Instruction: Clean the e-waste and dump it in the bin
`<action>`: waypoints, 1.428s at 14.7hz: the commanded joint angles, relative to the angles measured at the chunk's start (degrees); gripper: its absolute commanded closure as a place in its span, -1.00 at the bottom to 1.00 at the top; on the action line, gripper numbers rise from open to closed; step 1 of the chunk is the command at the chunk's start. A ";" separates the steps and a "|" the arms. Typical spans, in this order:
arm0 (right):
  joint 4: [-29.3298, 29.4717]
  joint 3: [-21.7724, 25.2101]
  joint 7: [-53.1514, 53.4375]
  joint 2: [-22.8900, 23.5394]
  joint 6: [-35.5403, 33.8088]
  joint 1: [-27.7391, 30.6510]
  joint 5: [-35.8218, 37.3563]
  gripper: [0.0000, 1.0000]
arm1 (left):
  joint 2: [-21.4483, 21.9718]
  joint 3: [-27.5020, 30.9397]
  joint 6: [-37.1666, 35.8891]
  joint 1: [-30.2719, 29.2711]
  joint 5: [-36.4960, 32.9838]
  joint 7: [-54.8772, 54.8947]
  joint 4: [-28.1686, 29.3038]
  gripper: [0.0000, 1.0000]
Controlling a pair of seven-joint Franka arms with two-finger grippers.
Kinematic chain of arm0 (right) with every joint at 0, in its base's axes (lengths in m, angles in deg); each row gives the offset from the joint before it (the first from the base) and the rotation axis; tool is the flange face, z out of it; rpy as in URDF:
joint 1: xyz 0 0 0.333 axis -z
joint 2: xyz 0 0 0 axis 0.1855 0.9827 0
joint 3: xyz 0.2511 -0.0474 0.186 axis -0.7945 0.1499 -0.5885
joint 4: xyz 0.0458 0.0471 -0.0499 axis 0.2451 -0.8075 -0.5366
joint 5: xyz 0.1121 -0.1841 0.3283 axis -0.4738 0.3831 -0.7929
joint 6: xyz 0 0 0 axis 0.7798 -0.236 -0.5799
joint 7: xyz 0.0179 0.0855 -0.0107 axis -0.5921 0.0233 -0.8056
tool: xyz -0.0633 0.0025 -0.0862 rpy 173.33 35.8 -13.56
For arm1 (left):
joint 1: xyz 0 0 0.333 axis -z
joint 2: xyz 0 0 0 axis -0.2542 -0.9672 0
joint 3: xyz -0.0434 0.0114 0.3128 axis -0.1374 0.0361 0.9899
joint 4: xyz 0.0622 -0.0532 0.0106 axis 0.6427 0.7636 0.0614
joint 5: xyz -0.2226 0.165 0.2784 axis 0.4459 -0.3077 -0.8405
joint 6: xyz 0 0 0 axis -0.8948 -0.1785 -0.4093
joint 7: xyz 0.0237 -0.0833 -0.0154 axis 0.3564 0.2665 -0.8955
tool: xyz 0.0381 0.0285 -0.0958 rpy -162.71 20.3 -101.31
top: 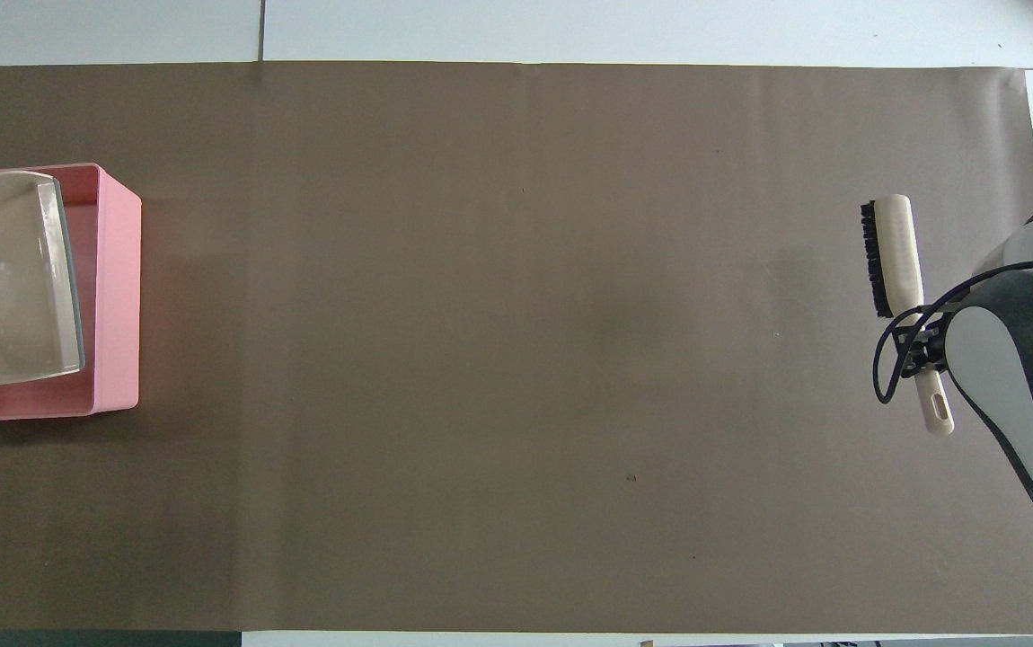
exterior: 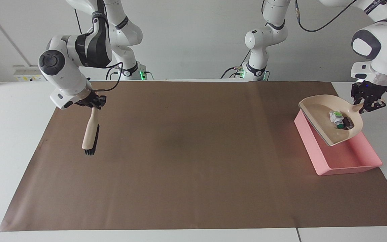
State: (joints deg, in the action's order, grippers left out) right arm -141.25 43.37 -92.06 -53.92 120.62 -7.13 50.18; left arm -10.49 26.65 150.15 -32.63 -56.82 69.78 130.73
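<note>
Over the bin [exterior: 348,161], a shallow pink tray at the left arm's end of the table, the left gripper [exterior: 367,101] is clamped on the handle of the cream dustpan [exterior: 318,112], which hangs raised and tilted above the tray. The e-waste [exterior: 340,120], a small white block with green marks and dark cylinders, lies inside the pan near its handle; nothing has been dumped yet. The step in hand is the emptying; the next move probably calls for tipping the pan's open lip down so the pieces slide into the tray. At the right arm's end, the right gripper [exterior: 94,102] is closed on the brush [exterior: 90,134] handle, bristles down; whether they touch the mat is hard to tell. A brown mat [exterior: 186,161] covers the white table [exterior: 11,134]; a plain pale wall [exterior: 197,33] stands by the arms' bases.
</note>
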 commanded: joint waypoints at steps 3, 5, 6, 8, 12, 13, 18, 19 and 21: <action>-7.65 -1.08 -8.70 -0.90 7.47 4.87 0.19 1.00 | -3.83 -0.36 4.55 -0.37 -13.42 -0.03 -2.82 1.00; -8.80 -1.17 -8.80 -0.82 8.71 5.40 -0.86 1.00 | -3.65 -0.27 4.64 0.06 -14.83 -2.92 -1.85 1.00; -8.80 -1.08 -8.80 -0.29 8.97 5.40 -2.43 1.00 | -3.57 -0.27 4.64 0.67 -18.23 -4.68 -1.15 1.00; -8.80 -1.17 -8.88 1.72 9.76 6.80 -4.02 1.00 | -3.48 -0.36 4.64 2.60 -25.88 -10.90 0.95 1.00; -10.11 -1.17 -5.56 2.52 12.66 6.37 -6.05 0.98 | -3.83 -0.27 6.48 1.74 -29.86 -14.81 1.93 1.00; -10.55 -1.26 -5.02 3.13 13.63 6.11 -6.05 0.98 | -3.83 -0.27 6.83 1.13 -30.30 -14.81 1.93 1.00; -10.47 -1.26 -7.12 4.63 13.90 5.58 -6.05 0.95 | -3.22 -0.27 6.66 1.47 -37.49 -18.93 4.21 1.00; -10.56 -1.26 -7.21 4.63 13.99 5.58 -6.05 0.95 | -3.13 -0.27 6.14 1.65 -39.52 -19.37 4.22 1.00; -10.47 -1.35 -7.13 4.55 13.73 5.49 -5.97 0.90 | -3.39 -0.27 5.00 1.82 -42.07 -19.11 3.34 1.00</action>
State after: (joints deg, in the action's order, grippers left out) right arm -151.13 42.41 -98.07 -49.16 133.77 -2.02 44.92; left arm -14.85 26.16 155.68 -31.34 -95.77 51.76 133.60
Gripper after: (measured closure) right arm 0.740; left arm 0.665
